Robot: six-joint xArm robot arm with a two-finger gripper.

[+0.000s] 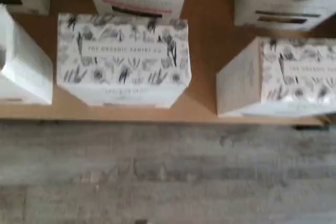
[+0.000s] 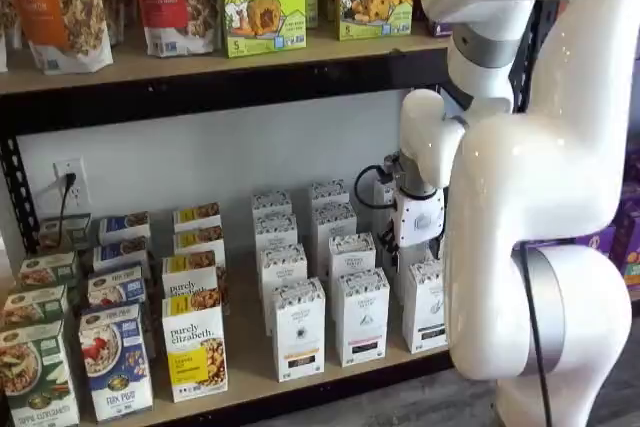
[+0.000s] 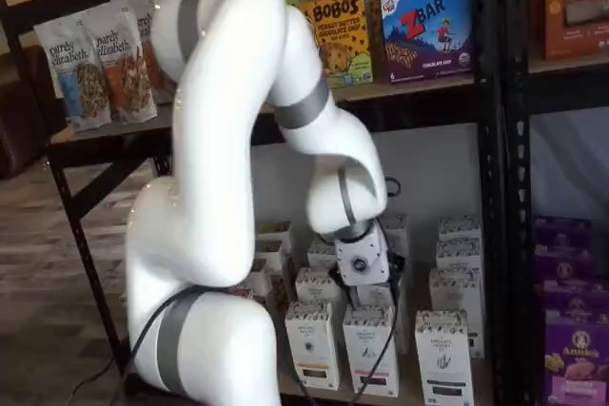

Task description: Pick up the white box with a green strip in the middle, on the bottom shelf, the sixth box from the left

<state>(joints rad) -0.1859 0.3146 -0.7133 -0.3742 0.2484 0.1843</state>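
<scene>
The white box with the thin dark strip stands at the right end of the front row on the bottom shelf. It also shows in a shelf view. In the wrist view its speckled top is beside a like carton whose row bears a pinkish strip. My gripper hangs above and to the left of the white box, nearer the pinkish-strip column. Its white body shows in both shelf views. The fingers are too dark and hidden for me to tell how they stand.
White cartons with a black strip and a pinkish strip stand left of the white box. Coloured granola boxes fill the shelf's left. A higher board holds snack bags. Purple boxes stand on the neighbouring rack. A black upright is close by.
</scene>
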